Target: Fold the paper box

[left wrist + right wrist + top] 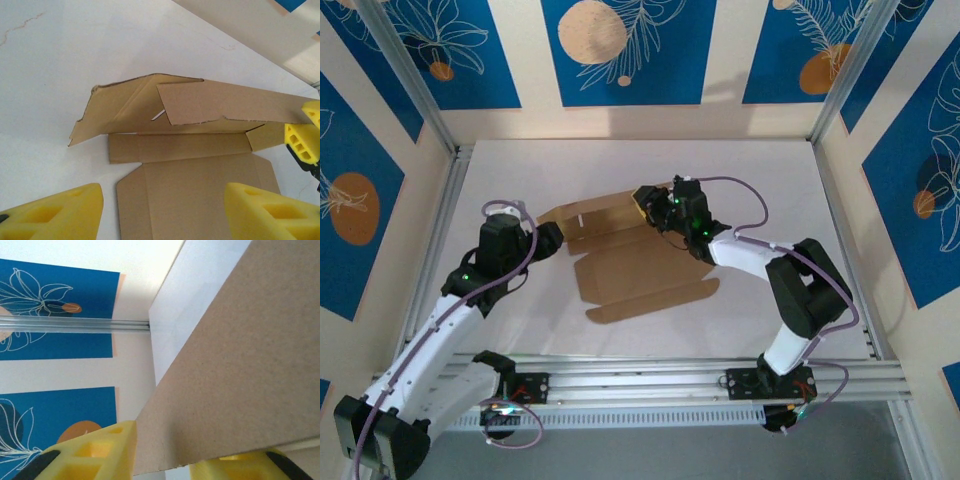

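A: From above, where do things stand?

B: The plain brown die-cut cardboard paper box (pixel 640 275) lies mostly flat on the white table (pixel 520 170). Only its far flap (pixel 605 215) looks lifted. The right gripper (pixel 645 203) sits at that flap's right end. The left gripper (pixel 553 240) is just beside the box's left edge.

A: And the left wrist camera?

B: The left gripper's (pixel 165 220) yellow fingers (pixel 60 212) are spread wide over the box's middle panel, holding nothing. Beyond them the far flap (pixel 225 102) stands tilted up, its edge ragged. The right gripper's yellow fingers (pixel 301 137) are around its right end, not yet clamped.

A: Right wrist?

B: Cardboard (pixel 240 365) runs between its two fingers (pixel 100 452), so I read the right gripper (pixel 165 462) as still closing on the flap.

A: So how far along?

B: Early, I'd judge. One flap is raised. The box's other panels, side flaps and tabs lie unfolded, nothing is tucked, and no walls stand yet.
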### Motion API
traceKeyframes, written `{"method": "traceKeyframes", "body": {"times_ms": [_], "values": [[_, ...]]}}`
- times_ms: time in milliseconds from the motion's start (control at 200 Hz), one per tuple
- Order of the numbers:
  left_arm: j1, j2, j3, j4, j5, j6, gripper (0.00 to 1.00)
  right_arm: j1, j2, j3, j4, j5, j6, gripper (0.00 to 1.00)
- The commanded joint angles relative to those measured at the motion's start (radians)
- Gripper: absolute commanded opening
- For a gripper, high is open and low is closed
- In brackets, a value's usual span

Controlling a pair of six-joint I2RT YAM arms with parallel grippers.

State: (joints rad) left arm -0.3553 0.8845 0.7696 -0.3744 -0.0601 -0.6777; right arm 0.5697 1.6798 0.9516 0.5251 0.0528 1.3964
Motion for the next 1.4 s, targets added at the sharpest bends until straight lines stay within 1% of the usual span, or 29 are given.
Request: {"method": "traceKeyframes", "body": {"times_ms": [0,150,245,320,395,505,570,610,650,700,755,815,880,930,970,1020,1070,1095,1210,1396], "values": [[0.016,-0.003,0.000,0.028,-0.011,0.024,0.64,0.001,0.026,-0.010,0.110,0.019,0.036,0.28],[0.019,0.001,-0.009,0.043,-0.044,0.053,0.64,0.007,0.031,-0.020,0.147,0.047,0.048,0.20],[0.021,-0.001,-0.007,0.072,-0.050,0.110,0.67,0.009,0.017,-0.035,0.140,0.081,0.047,0.16],[0.021,-0.003,-0.004,0.096,-0.082,0.158,0.67,0.005,-0.001,-0.046,0.116,0.100,0.053,0.13],[0.021,-0.008,-0.003,0.121,-0.150,0.203,0.69,-0.001,-0.030,-0.047,0.051,0.113,0.053,0.11],[0.024,0.005,0.010,0.170,-0.233,0.312,0.72,-0.018,-0.076,-0.032,-0.073,0.108,0.027,0.10],[0.037,0.046,0.038,0.183,-0.240,0.364,0.72,-0.033,-0.094,-0.031,-0.110,0.085,0.008,0.11],[0.047,0.085,0.063,0.180,-0.219,0.395,0.70,-0.044,-0.102,-0.036,-0.127,0.071,0.009,0.10],[0.057,0.129,0.095,0.157,-0.185,0.400,0.66,-0.056,-0.110,-0.049,-0.128,0.059,0.013,0.10],[0.061,0.174,0.148,0.118,-0.103,0.387,0.60,-0.066,-0.115,-0.061,-0.127,0.045,0.016,0.10],[0.061,0.204,0.194,0.085,-0.003,0.344,0.53,-0.075,-0.121,-0.065,-0.146,0.032,0.014,0.10],[0.060,0.222,0.236,0.041,0.062,0.240,0.50,-0.078,-0.127,-0.071,-0.155,0.028,0.010,0.10],[0.060,0.235,0.264,0.012,0.147,0.145,0.52,-0.079,-0.132,-0.073,-0.163,0.025,0.002,0.10],[0.059,0.249,0.272,0.021,0.229,0.088,0.57,-0.079,-0.135,-0.074,-0.166,0.021,-0.005,0.10],[0.059,0.268,0.284,0.010,0.273,0.036,0.60,-0.079,-0.136,-0.074,-0.170,0.021,-0.008,0.10],[0.059,0.303,0.303,-0.004,0.327,-0.015,0.61,-0.080,-0.136,-0.075,-0.169,0.021,-0.005,0.10],[0.059,0.344,0.307,0.019,0.406,-0.053,0.62,-0.080,-0.135,-0.077,-0.168,0.019,-0.004,0.10],[0.058,0.362,0.306,0.031,0.428,-0.075,0.62,-0.081,-0.134,-0.076,-0.170,0.018,-0.003,0.10],[0.055,0.414,0.278,0.085,0.451,-0.151,0.66,-0.080,-0.136,-0.079,-0.171,0.015,-0.001,0.10],[0.053,0.457,0.260,0.160,0.453,-0.198,0.70,-0.079,-0.151,-0.083,-0.183,0.018,-0.004,0.10]]}}
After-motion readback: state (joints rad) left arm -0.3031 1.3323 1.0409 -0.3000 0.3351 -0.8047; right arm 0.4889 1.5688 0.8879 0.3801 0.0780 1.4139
